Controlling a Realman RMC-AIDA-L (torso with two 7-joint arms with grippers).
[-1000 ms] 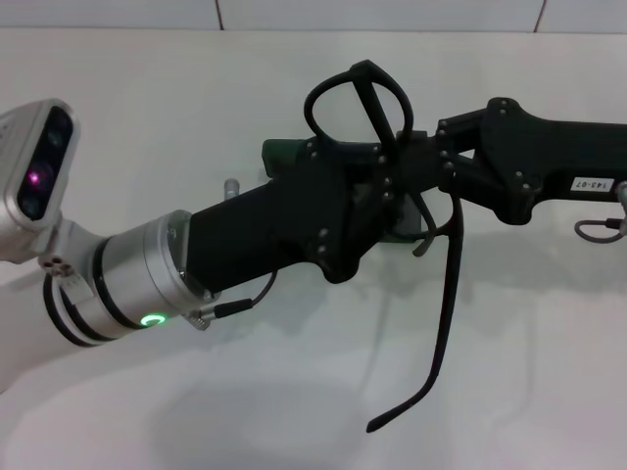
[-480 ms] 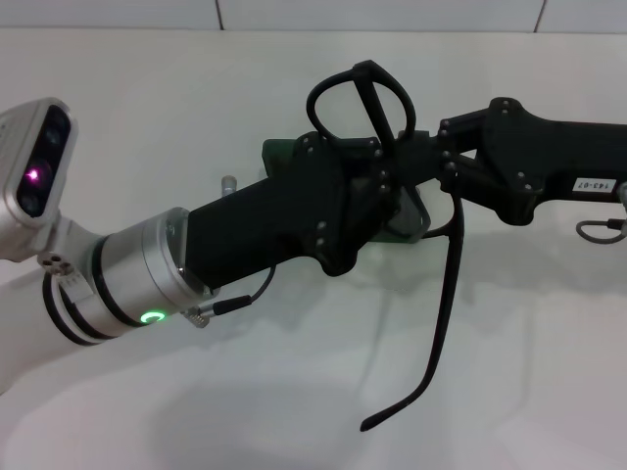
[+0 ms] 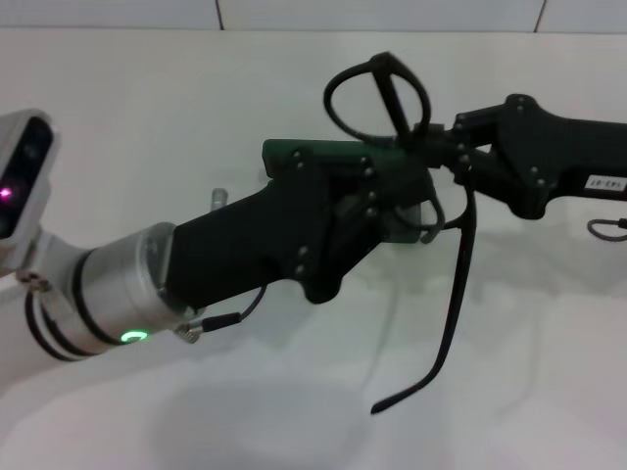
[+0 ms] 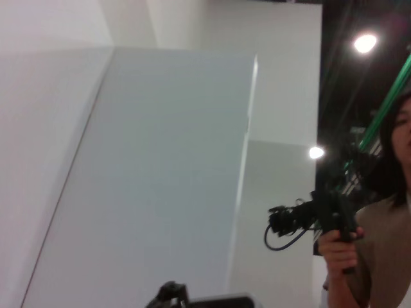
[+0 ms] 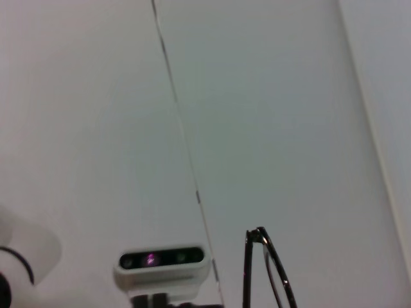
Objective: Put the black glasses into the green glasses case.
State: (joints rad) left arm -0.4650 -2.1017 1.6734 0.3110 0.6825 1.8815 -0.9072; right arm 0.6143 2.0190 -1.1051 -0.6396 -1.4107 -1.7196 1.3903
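1. The right gripper (image 3: 431,152) reaches in from the right edge of the white table (image 3: 147,117) and is clamped on the black glasses (image 3: 377,93) near the hinge. The frame stands up above its fingers, and one long temple arm hangs free toward the near edge.

2. The left gripper (image 3: 377,201) comes in from the near-left corner and lies over the green glasses case (image 3: 294,152). Its fingertips are nearly pressed together, most likely on the glasses, and do not grip the case.

3. The case sits around the middle of the table, partly covered by the left gripper. Only its far-left part shows plainly. Whether the lid is open cannot be read from here.

4. The glasses are held aloft just beside and above the case, not yet inside it.

5. Step in hand, as I judge it: hold the glasses up between the two grippers, before lowering them into the case.

6. To do it well, the dangling temple should be folded or guided first. As it hangs, it would likely catch the case rim or drag on the table.

7. The frame should be lowered level and lengthwise with the case, slowly, since the two grippers are crowded together.

8. The left gripper is too high up to hold the case steady for now.
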